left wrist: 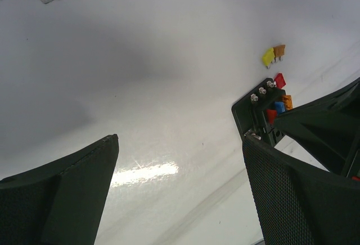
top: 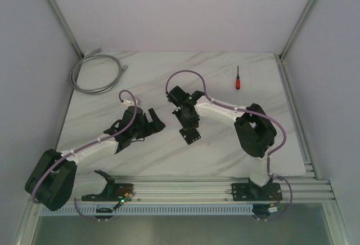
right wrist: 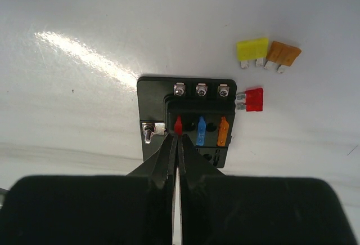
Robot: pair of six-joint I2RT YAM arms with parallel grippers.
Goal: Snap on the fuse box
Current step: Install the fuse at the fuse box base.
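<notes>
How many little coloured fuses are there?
6. Three stand in the fuse box: red, blue, orange. Three lie loose on the table: yellow, amber, another red. The right gripper may hide others.

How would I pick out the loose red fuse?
Find the black fuse box on the white marble table. Three loose fuses lie beside it. The red fuse is nearest the box; the yellow fuse and orange fuse lie farther away.
</notes>
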